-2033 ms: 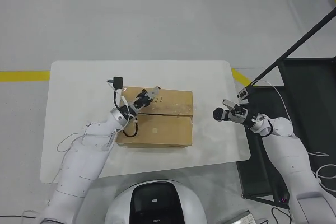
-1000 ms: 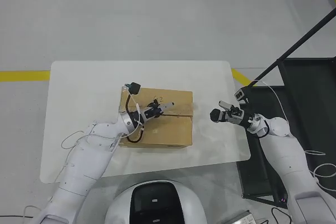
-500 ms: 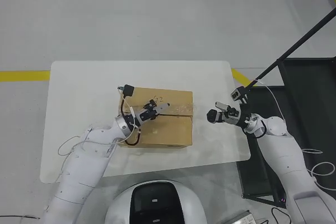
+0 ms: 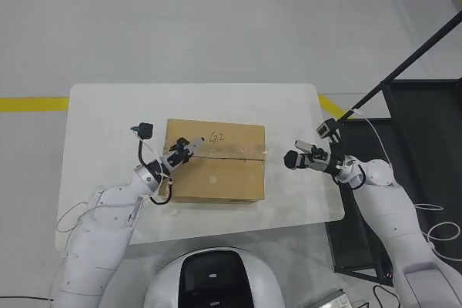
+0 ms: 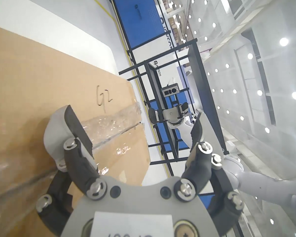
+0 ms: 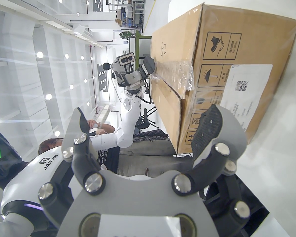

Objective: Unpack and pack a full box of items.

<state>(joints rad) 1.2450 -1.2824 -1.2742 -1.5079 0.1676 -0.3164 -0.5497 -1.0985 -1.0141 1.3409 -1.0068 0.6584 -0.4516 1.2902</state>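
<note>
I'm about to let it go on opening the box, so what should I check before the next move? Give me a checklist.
1. Box flat on the table: ok.
2. Flaps open: not ok, both lie shut.
3. Tape off the seam: not ok, crinkled tape lies along it.
4. Left gripper open, over the box top by the seam: ok.
5. Right gripper open, clear of the box's end: ok.
6. Contents: cannot tell, the box is shut.

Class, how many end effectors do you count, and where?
2: left end effector at the box's taped seam; right end effector off its other end, apart.
</note>
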